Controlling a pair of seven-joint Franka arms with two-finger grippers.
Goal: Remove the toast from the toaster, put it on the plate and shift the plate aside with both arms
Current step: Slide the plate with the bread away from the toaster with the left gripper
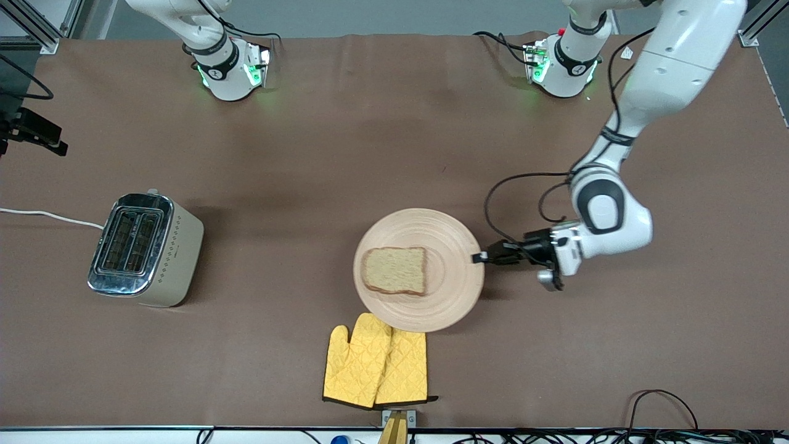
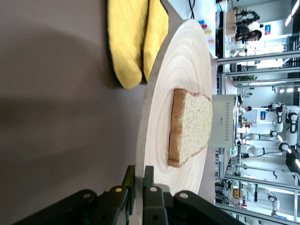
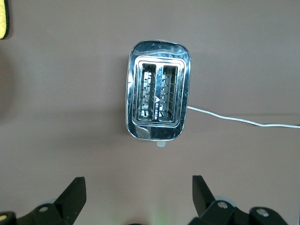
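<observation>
The pale wooden plate is held up above the table's middle, nearer the front camera. The toast lies flat on it, slightly toward the right arm's end. My left gripper is shut on the plate's rim at the edge toward the left arm's end. In the left wrist view the left gripper pinches the rim of the plate, one finger above and one below, with the toast further in. My right gripper is open and empty, high over the toaster; it shows at the front view's left edge.
The silver toaster stands toward the right arm's end, both slots empty, its white cord trailing off. Yellow oven mitts lie nearer the front camera than the plate, their tips under its rim; they also show in the left wrist view.
</observation>
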